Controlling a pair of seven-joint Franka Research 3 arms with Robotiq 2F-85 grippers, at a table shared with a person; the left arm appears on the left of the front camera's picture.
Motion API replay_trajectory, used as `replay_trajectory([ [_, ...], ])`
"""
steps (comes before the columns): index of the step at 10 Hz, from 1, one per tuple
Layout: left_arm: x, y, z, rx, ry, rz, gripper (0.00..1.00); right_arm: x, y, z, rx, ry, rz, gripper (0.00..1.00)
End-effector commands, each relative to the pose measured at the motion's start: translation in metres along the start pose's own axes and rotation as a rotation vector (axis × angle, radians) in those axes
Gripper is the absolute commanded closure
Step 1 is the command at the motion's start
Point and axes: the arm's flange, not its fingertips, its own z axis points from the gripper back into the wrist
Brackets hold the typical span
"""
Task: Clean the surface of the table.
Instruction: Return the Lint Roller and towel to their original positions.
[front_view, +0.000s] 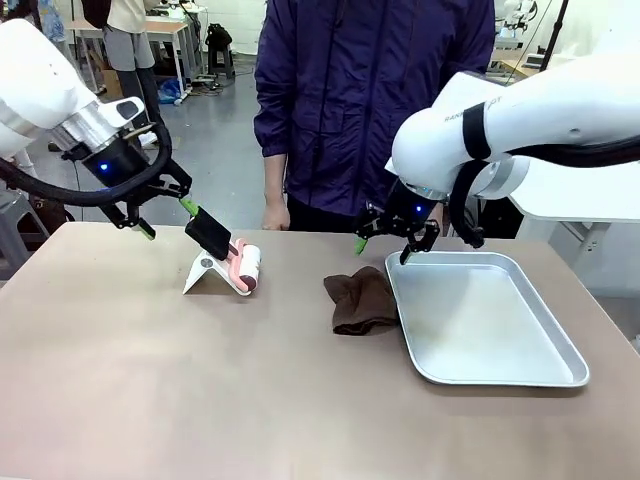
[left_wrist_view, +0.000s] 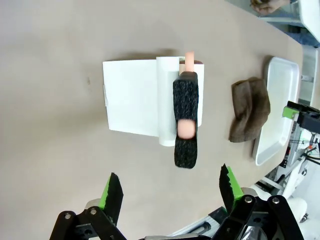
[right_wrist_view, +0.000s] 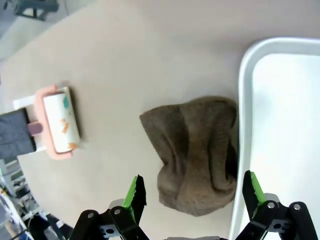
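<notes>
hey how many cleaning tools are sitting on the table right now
2: a lint roller propped on its white stand toward the table's left, and a brown cloth at the middle, touching the metal tray's left edge.

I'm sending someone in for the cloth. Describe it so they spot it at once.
Start at the silver metal tray on the greyish-brown table. The brown cloth lies crumpled against the tray's left edge. It's the only soft, dark thing there; the pink-framed lint roller sits apart on a white stand.
</notes>
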Motion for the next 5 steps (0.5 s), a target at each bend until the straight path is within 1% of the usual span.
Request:
replay_trajectory([
  [1,-0.032,0.03,0.009,-0.088,-0.023,-0.081,0.0,-0.014,-0.009,0.014,0.092,0.021,-0.065,0.0],
  [3,-0.066,0.065,0.023,-0.21,-0.027,-0.149,0.0,-0.03,-0.052,0.027,0.304,0.111,-0.125,0.0],
  [4,-0.078,0.084,0.028,-0.278,-0.032,-0.154,0.0,-0.041,-0.077,0.035,0.407,0.129,-0.15,0.0],
  [5,-0.088,0.102,0.034,-0.345,-0.054,-0.132,0.0,-0.058,-0.112,0.052,0.536,0.151,-0.157,0.0],
])
